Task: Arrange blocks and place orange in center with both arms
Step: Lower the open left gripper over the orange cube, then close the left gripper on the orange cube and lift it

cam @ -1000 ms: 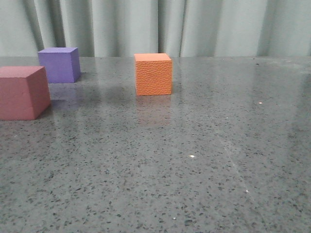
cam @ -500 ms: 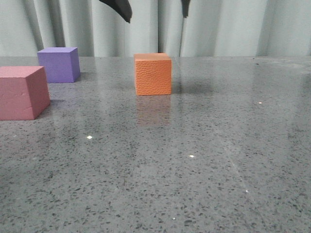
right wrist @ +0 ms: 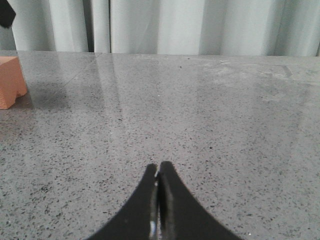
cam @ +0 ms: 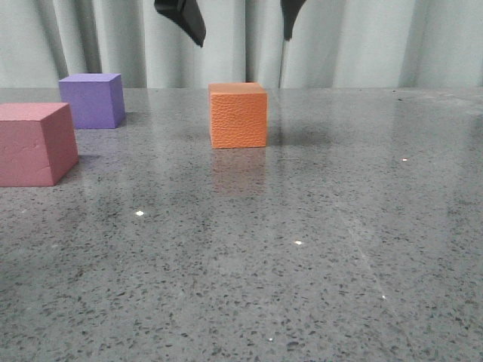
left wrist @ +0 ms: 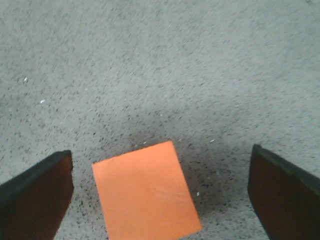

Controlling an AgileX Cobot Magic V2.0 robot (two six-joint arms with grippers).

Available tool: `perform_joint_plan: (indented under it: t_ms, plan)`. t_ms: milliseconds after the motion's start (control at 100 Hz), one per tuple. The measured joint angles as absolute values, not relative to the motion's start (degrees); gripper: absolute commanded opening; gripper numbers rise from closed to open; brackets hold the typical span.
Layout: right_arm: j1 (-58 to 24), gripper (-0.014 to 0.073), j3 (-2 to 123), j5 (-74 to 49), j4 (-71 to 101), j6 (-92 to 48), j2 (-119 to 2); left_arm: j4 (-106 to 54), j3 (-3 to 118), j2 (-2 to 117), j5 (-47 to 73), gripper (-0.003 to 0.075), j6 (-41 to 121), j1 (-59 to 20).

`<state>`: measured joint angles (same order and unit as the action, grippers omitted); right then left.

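Observation:
The orange cube stands on the grey speckled table, right of the other two. The purple cube is at the far left. The dusty pink cube is nearer, at the left edge. A narrow strip of tabletop lies between them. My left gripper hangs wide open above the orange cube, only its fingertips in view. In the left wrist view the orange cube lies between the spread fingers, touching neither. My right gripper is shut and empty, low over bare table.
A pale green curtain hangs behind the table's far edge. In the right wrist view the orange cube shows at the left edge, far from that gripper. Grey tabletop stretches across the front and right.
The left gripper's fingertips have come down into the front view above the orange cube and are a little lower than half a second ago. The cubes have not moved.

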<state>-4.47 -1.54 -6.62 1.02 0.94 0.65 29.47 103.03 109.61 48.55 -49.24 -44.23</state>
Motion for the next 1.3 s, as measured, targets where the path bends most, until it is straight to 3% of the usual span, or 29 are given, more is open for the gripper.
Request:
perform_joint_plan:
  t_ms: [940,1040,1300]
  plan:
    - [-4.5,-0.0067,-1.5,-6.6,1.0,0.9,0.6,30.6,103.0,116.9,50.4,0.0653,-55.1,-44.0]
    - [-4.5,-0.0067,-1.5,-6.6,1.0,0.9,0.6,30.7,103.0,116.9,49.9,0.0594,-55.1,-44.0]
    - [-4.5,-0.0067,-1.5,-6.6,1.0,0.9,0.6,30.6,103.0,116.9,49.7,0.0272,-55.1,-44.0]
